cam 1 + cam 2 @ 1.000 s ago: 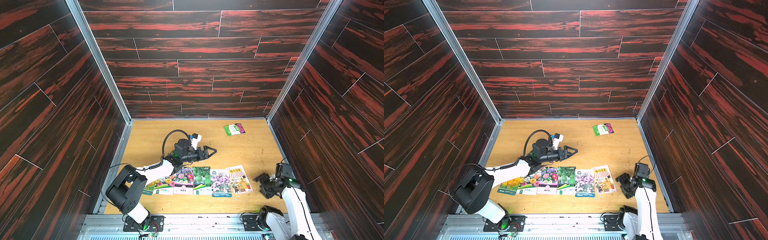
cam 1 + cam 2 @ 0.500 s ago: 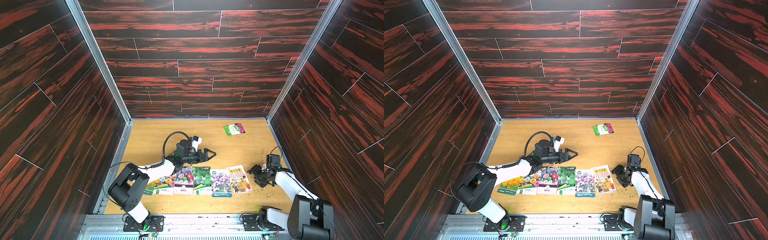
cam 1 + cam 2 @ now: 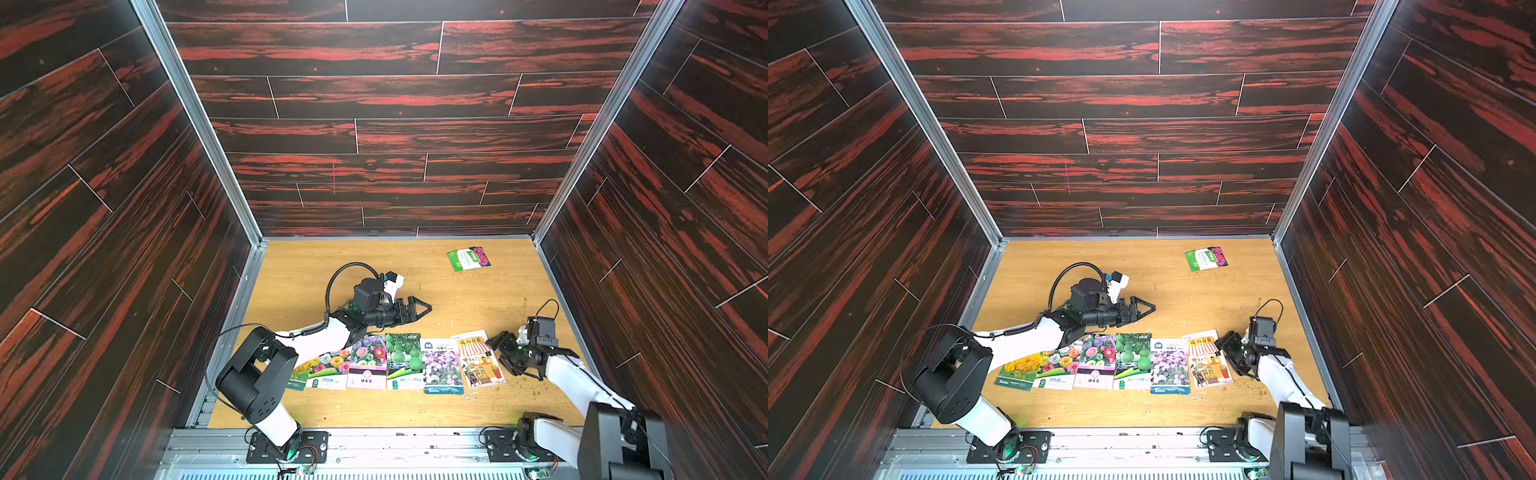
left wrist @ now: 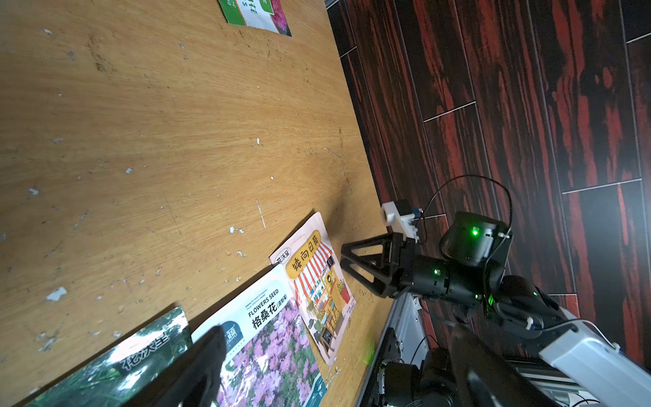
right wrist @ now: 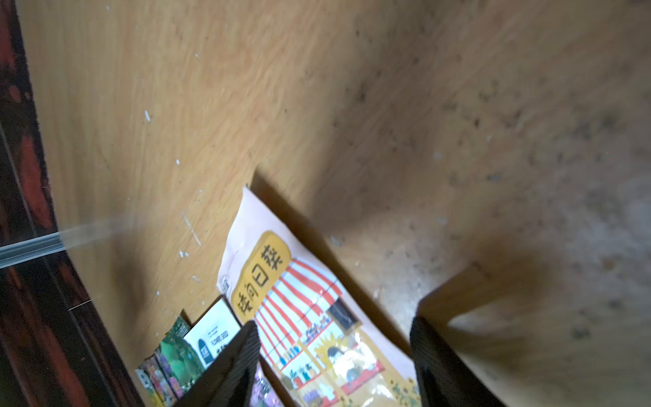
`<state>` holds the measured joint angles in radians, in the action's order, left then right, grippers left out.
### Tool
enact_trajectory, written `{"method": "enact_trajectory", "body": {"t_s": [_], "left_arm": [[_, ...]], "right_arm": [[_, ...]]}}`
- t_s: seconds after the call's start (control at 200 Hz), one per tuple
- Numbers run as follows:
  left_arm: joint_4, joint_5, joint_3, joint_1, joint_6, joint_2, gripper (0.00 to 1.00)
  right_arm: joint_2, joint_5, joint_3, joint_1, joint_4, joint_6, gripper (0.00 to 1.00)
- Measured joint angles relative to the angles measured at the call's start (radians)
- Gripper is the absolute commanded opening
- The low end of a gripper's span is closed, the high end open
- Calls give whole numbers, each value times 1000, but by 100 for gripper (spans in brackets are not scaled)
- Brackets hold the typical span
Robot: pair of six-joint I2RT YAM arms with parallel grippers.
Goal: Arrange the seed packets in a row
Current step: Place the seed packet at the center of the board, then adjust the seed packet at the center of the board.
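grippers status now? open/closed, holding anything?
Left gripper: open, holding nothing.
Right gripper: open, holding nothing, jaws by the edge of the orange seed packet.

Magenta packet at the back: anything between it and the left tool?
Nothing: in both top views only bare tabletop separates the magenta packet and the left tool.

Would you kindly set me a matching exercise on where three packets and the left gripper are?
1 gourd packet
2 awning packet
3 magenta packet
4 left gripper

A alone near back wall
B open, beyond the row
C mid-row
D row end by right gripper

Pairs: 1-C, 2-D, 3-A, 4-B
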<state>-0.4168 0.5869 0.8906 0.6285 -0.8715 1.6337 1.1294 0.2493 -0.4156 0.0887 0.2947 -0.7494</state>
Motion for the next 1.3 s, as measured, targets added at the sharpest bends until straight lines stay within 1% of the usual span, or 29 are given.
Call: {"method": "enact_trajectory", "body": {"t_s": [0.18, 0.371, 0.531, 0.611, 0.711, 0.756, 0.771, 0.792, 0.942, 1.087, 1.152, 1.303], "left_arm": [[6, -4, 2, 0, 1, 0, 100], [10, -4, 3, 0, 1, 0, 100], [35, -6, 8, 0, 12, 0, 100], [56, -12, 26, 0, 27, 5, 100], [93, -18, 90, 0, 59, 47, 100], [116, -23, 126, 0, 78, 72, 100], [124, -25, 140, 0, 87, 84, 100], [134, -27, 156, -1, 95, 96, 100], [185, -44, 267, -14, 159, 212, 100], [227, -36, 370, -51, 205, 334, 100], [258, -32, 429, -62, 238, 385, 100], [344, -24, 581, -79, 317, 483, 100]], "right_arm": [[-72, 10, 27, -3, 63, -10, 70], [-114, 16, 36, -4, 122, -21, 69], [-122, -33, 21, -5, 157, -26, 71], [-81, -72, -27, -5, 142, -34, 74], [55, -109, -137, -5, 67, -38, 82], [137, -120, -201, -5, 24, -34, 88], [164, -124, -225, -5, 12, -30, 94], [208, -128, -260, -4, -8, -26, 97], [499, -149, -542, 7, -105, 3, 97], [719, -127, -801, 44, -155, 35, 98], [834, -98, -955, 64, -152, 63, 97], [1128, -43, -1381, 88, -95, 156, 97]]}}
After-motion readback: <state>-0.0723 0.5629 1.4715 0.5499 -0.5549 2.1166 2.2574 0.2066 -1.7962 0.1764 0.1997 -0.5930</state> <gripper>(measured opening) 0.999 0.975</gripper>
